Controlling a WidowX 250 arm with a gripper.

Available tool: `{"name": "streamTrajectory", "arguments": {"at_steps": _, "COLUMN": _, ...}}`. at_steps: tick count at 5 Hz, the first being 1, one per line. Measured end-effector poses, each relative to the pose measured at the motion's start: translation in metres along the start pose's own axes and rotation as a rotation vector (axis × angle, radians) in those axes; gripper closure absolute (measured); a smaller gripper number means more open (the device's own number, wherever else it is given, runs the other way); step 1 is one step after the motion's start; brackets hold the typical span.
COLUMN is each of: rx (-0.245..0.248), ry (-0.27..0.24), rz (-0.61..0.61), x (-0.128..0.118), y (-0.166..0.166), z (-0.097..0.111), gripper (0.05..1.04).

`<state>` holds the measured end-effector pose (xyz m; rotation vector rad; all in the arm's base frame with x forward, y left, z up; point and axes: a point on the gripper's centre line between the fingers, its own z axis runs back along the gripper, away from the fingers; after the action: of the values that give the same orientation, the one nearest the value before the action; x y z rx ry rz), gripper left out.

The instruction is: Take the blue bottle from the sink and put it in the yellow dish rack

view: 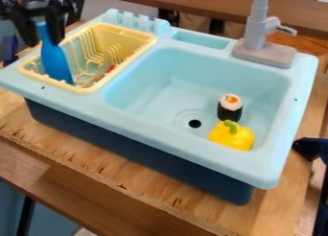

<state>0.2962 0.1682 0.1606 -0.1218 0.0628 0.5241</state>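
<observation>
Gripper point(42, 20) far left, partly open around blue utensil point(55, 61), slightly tilted, wide end down in yellow dish rack point(127, 32). Red item point(110, 69) there too. Sink basin point(150, 93), right side: sushi roll point(230, 107) beside yellow pepper point(233, 136), pepper nearer.

Desk point(96, 186): brown wood, w/ a dark leg point(26, 216) at lower L. On top, a lighter plywood board point(137, 180), grain + dark marks visible, front edge rough & splintery. Toy sink unit point(179, 151) sits directly on the board, set at an angle: lt. blue top, dk. navy base, approx. upright.
</observation>
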Motion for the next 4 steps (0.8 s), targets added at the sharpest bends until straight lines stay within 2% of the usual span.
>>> {"name": "streamTrajectory", "arguments": {"at_steps": 1, "rx": 0.005, "ry": -0.002, "rz": 0.004, "x": -0.007, "y": -0.002, "z": 0.011, "gripper": 0.135}}
{"name": "streamTrajectory", "arguments": {"at_steps": 2, "rx": 0.016, "ry": -0.09, "rz": -0.005, "x": -0.02, "y": -0.012, "z": 0.048, "gripper": 0.083}}
{"name": "streamTrajectory", "arguments": {"at_steps": 3, "rx": 0.018, "ry": -0.154, "rz": 0.008, "x": -0.031, "y": -0.016, "z": 0.07, "gripper": 0.083}}
{"name": "streamTrajectory", "arguments": {"at_steps": 4, "rx": 0.039, "ry": -0.192, "rz": -0.009, "x": -0.038, "y": -0.022, "z": 0.09, "gripper": 0.083}}
